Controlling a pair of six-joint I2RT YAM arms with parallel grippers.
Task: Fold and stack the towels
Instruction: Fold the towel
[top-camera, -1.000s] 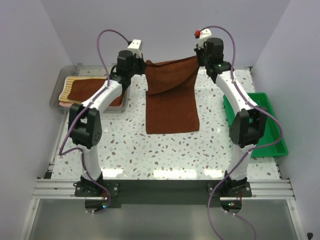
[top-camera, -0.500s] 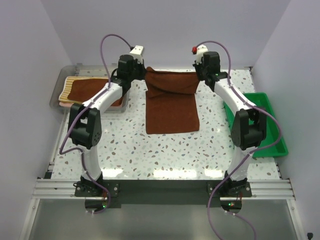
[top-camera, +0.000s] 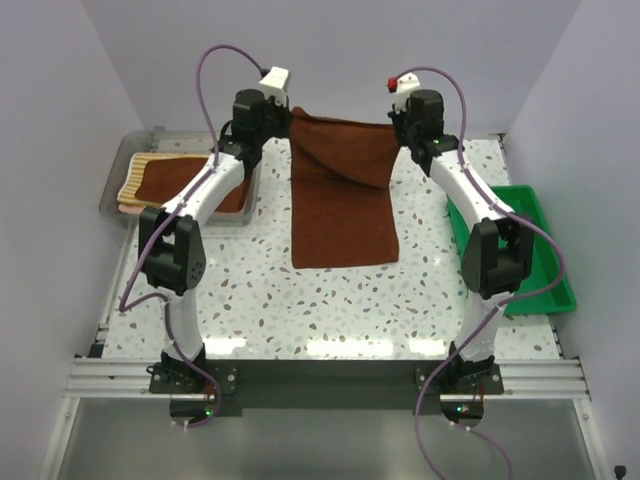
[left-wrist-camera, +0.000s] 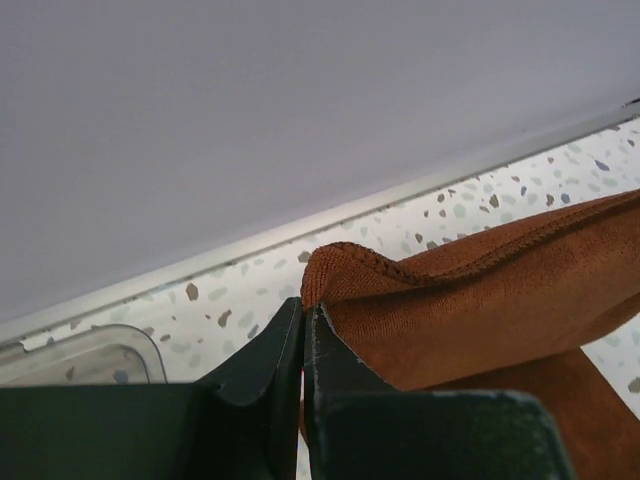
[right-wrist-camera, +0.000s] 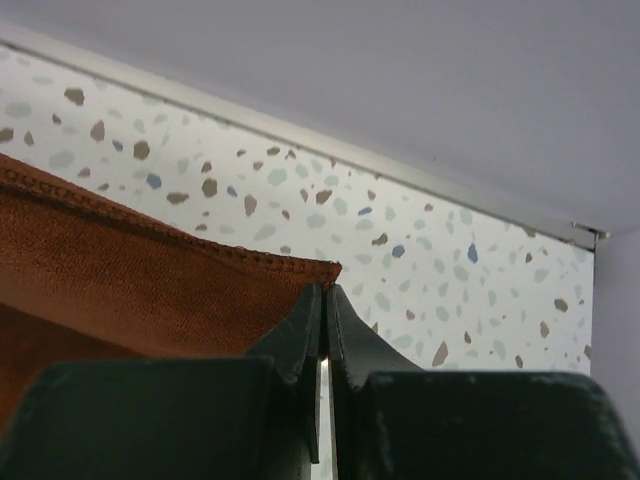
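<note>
Right, left gripper (left-wrist-camera: 304, 315) is pinched shut on the rust-brown towel (top-camera: 340, 215) at the far corner farther from the green tray (top-camera: 540, 240), right gripper (right-wrist-camera: 326, 300) likewise on the far corner nearer it. Towel's far edge hangs lifted, left of the tray; its near half lies flat on the table (top-camera: 330, 300).

The brown towel (top-camera: 343, 205) hangs like a curtain across the far middle of the table (top-camera: 300, 310) — open room lies along the near half. A clear bin (top-camera: 107, 203) blocks the left edge, a green tray (top-camera: 530, 200) the right.
</note>
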